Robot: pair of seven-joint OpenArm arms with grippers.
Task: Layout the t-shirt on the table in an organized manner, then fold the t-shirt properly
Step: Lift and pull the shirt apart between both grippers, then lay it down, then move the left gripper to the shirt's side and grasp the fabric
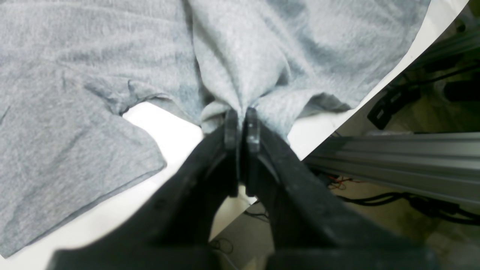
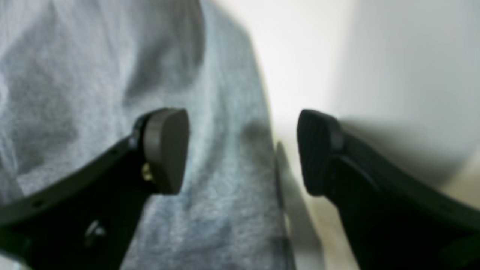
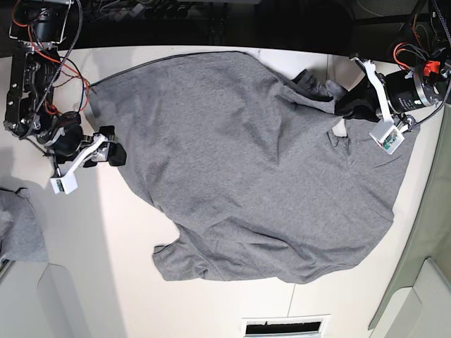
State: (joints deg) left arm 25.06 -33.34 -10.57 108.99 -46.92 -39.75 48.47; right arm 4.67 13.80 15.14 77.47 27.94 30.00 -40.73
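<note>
**Inspector:** Surface and surroundings first.

**Assistant:** The table [image 3: 84, 267] is a broad white top with thin dark seams and a dark rear edge. Behind that edge lie black cables and equipment. A white vent [image 3: 285, 327] is set into the near side. The left wrist view shows an aluminium rail [image 1: 397, 165] and loose wiring beyond the table's edge. A smaller grey cloth [image 3: 17, 229] lies at the base view's left border, well apart from the main garment.

**Inspector:** The garment?

**Assistant:** The t-shirt [image 3: 246, 176] is plain heather-grey, spread across the middle of the table. Most of it lies flat with shallow creases. Its outline is irregular, with a notch at the lower left hem. Fabric is bunched and folded over at the upper right in the base view.

**Inspector:** End effectors?

**Assistant:** The left end effector [image 1: 242, 125] is pressed together on a gathered pinch of the t-shirt at that bunched corner, close to the table's edge. The right end effector [image 2: 243, 150] stands spread wide, holding nothing, straddling the opposite edge of the t-shirt: one pad [image 2: 167, 150] over cloth, the other over bare table.
</note>
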